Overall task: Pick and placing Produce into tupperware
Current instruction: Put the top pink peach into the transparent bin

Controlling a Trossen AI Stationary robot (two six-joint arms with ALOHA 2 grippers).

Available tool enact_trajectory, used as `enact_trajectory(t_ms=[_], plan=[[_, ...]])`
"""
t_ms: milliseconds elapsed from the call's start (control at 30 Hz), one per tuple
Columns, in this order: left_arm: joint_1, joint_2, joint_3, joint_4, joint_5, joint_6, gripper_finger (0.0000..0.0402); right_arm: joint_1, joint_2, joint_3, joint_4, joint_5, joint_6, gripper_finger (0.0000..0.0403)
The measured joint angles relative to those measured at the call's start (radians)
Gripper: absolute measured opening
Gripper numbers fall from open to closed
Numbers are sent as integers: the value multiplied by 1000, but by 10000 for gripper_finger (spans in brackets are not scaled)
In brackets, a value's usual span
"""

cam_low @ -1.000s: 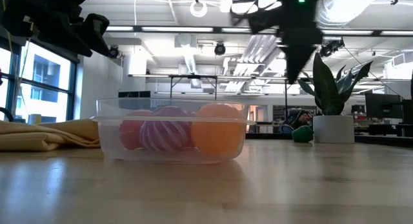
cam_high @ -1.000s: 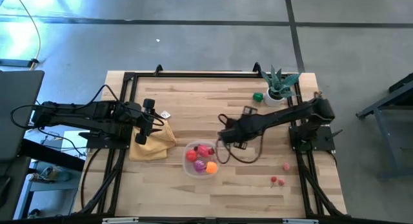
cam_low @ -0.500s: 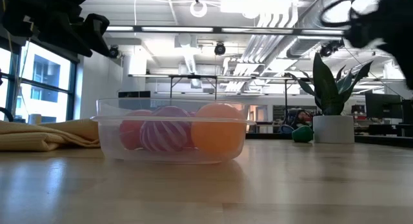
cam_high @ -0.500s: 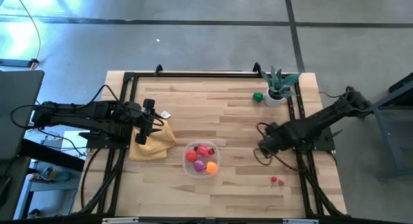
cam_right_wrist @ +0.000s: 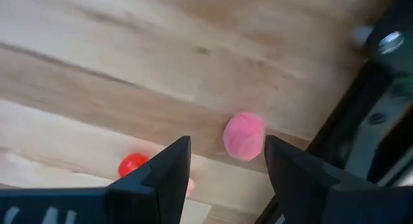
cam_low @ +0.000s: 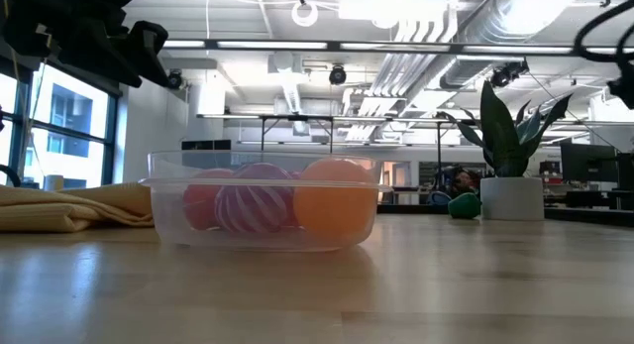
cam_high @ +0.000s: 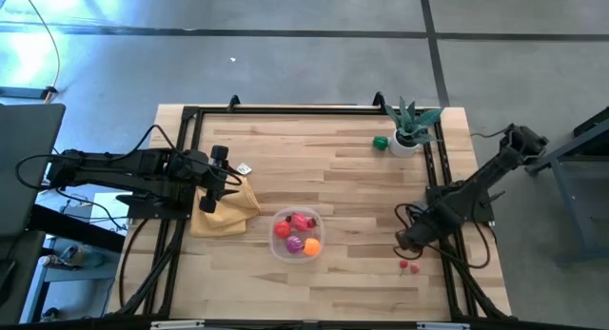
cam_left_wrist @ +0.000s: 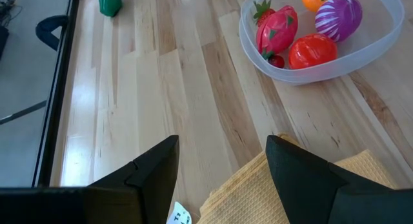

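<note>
Your right gripper (cam_right_wrist: 222, 169) hangs over the near right part of the table (cam_high: 362, 178), jaws parted and empty, lining up on a pink fruit (cam_right_wrist: 244, 135) that lies on the wood between and just beyond the fingertips. This looks like the reach for the next piece of produce: the tupperware (cam_high: 297, 234) near the middle of the table already holds a red piece (cam_left_wrist: 312, 51), a striped magenta-purple piece (cam_left_wrist: 339, 12), an orange one (cam_low: 335, 197) and a red strawberry-like piece (cam_left_wrist: 277, 29).

Still loose on the table are the pink fruit, a small red fruit (cam_right_wrist: 132, 164) close beside it, and a green piece (cam_high: 381, 143) far off by the potted plant (cam_high: 412, 126).

The next move, by the look of it, calls for you to lower the gripper straight down so the fingers bracket the pink fruit, then close gently; it is round and may roll away if one finger touches first. The dark frame rail (cam_right_wrist: 361, 130) runs just beside the fruit, so keep the outer finger clear of it.

In the overhead view your right arm (cam_high: 476, 187) stretches in from the table's right edge, bent down toward the near side, wrist tipped to the wood.

Your left gripper (cam_left_wrist: 222, 162) waits at the table's left, jaws apart and holding nothing, poised above the yellow cloth (cam_high: 228, 208).
</note>
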Motion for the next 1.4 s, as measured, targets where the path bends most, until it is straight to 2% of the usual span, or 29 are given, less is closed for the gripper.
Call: enact_trajectory(t_ms=[300,633,1033,1400], plan=[[0,0,0,0,0,0,221,132,0,-53,59,19,213,191],[0,0,0,0,0,0,221,194,1,-120,162,56,344,191],[0,0,0,0,0,0,221,196,1,-217,307,69,367,191],[0,0,0,0,0,0,221,196,0,-222,315,66,368,179]])
